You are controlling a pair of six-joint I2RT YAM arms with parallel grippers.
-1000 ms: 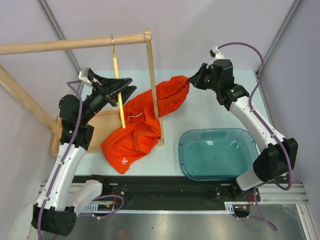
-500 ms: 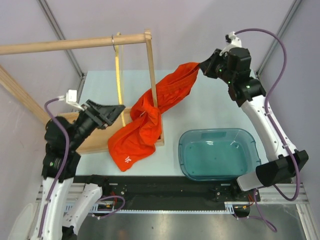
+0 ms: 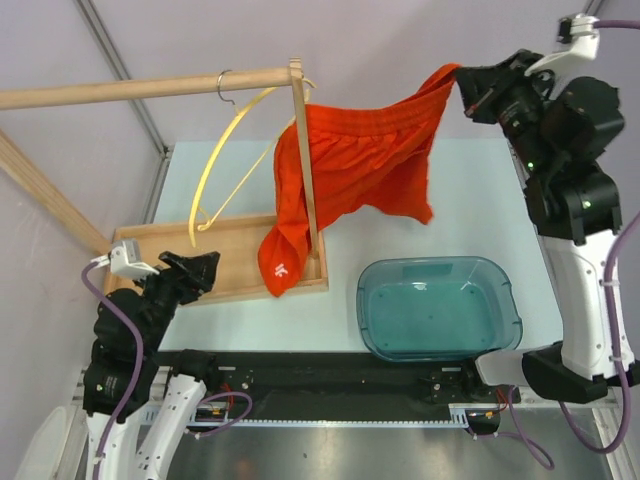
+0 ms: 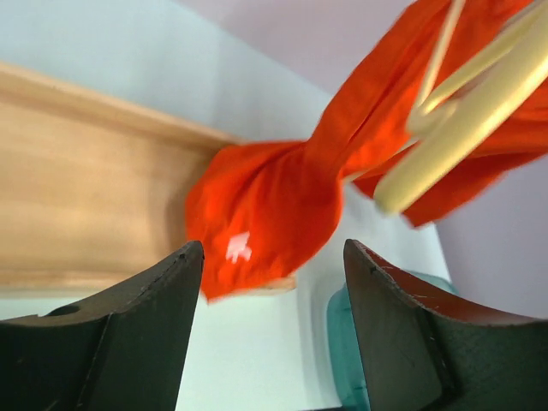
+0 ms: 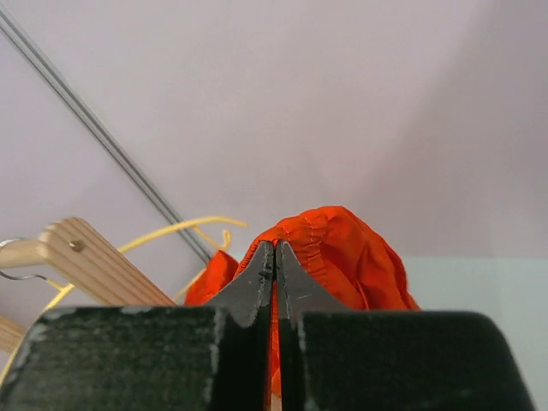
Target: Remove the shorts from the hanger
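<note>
The orange-red shorts (image 3: 365,160) hang stretched in the air from my right gripper (image 3: 462,82), which is shut on their waistband high at the back right. Their lower end with the white logo (image 3: 280,270) droops past the rack's upright post (image 3: 305,170). The pale-yellow hanger (image 3: 225,140) hangs tilted from the rail by its hook, its right end meeting the cloth near the post. My left gripper (image 3: 200,268) is open and empty, low at the front left. The left wrist view shows the shorts (image 4: 274,197) and hanger (image 4: 462,137) ahead of the gripper (image 4: 272,274). The right wrist view shows the gripper (image 5: 275,257) pinching the shorts (image 5: 342,253).
The wooden rail (image 3: 140,88) crosses the back left, standing on a wooden base (image 3: 235,255). A teal tub (image 3: 440,305) sits at the front right, below the hanging shorts. Grey walls close in the sides and back.
My right gripper has risen up and to the right, pulling the shorts up off the table and spreading them. The hanger has swung to a tilt. My left arm has drawn back toward the near left.
</note>
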